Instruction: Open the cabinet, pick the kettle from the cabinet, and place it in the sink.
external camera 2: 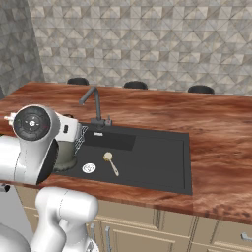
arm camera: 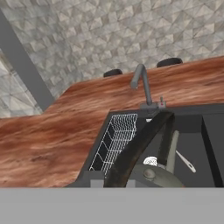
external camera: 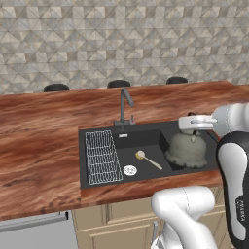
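1. Grey metal kettle [external camera: 187, 148] shows at the right end of the black sink [external camera: 146, 168] in the left base view, but is held in the air, well above the basin floor.
2. Directly above it is the gripper [external camera: 196, 130], clenched on the kettle's dark arched handle [arm camera: 140, 148].
3. In the hand view the handle curves up from the kettle's lid [arm camera: 153, 175] right in front of the camera, so the kettle hangs immediately below the hand.
4. In the right base view the kettle [external camera 2: 68, 152] shows partly behind the arm, at the sink's near-left end.
5. On the basin floor lie a dish brush [external camera: 148, 159] and the round drain [external camera: 130, 170]; the wire rack [external camera: 102, 156] fills the far end.
6. The slim dark faucet [external camera: 124, 107] stands on the wooden counter [external camera: 44, 146] behind the basin.
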You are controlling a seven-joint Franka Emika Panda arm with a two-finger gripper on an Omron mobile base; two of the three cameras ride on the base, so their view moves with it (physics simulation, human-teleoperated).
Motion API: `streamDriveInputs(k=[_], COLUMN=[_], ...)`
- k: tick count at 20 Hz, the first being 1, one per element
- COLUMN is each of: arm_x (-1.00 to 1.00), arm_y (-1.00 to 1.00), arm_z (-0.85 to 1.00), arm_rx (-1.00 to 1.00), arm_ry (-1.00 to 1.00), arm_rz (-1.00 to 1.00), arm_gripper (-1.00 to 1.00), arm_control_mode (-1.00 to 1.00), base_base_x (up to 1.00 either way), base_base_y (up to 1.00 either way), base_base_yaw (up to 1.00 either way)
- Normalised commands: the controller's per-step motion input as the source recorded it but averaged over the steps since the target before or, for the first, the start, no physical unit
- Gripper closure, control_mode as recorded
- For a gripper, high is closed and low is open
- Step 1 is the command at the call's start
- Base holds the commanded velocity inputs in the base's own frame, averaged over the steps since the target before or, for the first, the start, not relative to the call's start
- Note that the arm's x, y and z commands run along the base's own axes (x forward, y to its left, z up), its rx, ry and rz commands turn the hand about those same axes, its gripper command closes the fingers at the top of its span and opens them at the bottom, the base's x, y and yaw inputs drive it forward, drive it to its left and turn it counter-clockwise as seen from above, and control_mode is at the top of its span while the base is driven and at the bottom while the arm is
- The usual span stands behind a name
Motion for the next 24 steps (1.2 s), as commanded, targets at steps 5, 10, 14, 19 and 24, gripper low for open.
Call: streamDriveInputs(k=[5, 10, 14, 19, 24], arm_x=[0.14, 0.16, 0.17, 0.16, 0.17], arm_y=[0.0, 0.0, 0.0, 0.02, 0.06], arm_z=[-0.2, -0.2, -0.23, -0.28, -0.28], arm_rx=[0.0, -0.02, -0.01, -0.02, -0.02], arm_ry=[0.0, 0.0, 0.0, 0.0, 0.0], arm_rz=[0.0, 0.0, 0.0, 0.0, 0.0], arm_gripper=[1.0, 1.0, 1.0, 1.0, 1.0], arm_control_mode=[-1.0, -1.0, -1.0, -1.0, -1.0], base_base_x=[0.0, 0.0, 0.0, 0.0, 0.0], base_base_y=[0.0, 0.0, 0.0, 0.0, 0.0], base_base_yaw=[0.0, 0.0, 0.0, 0.0, 0.0])
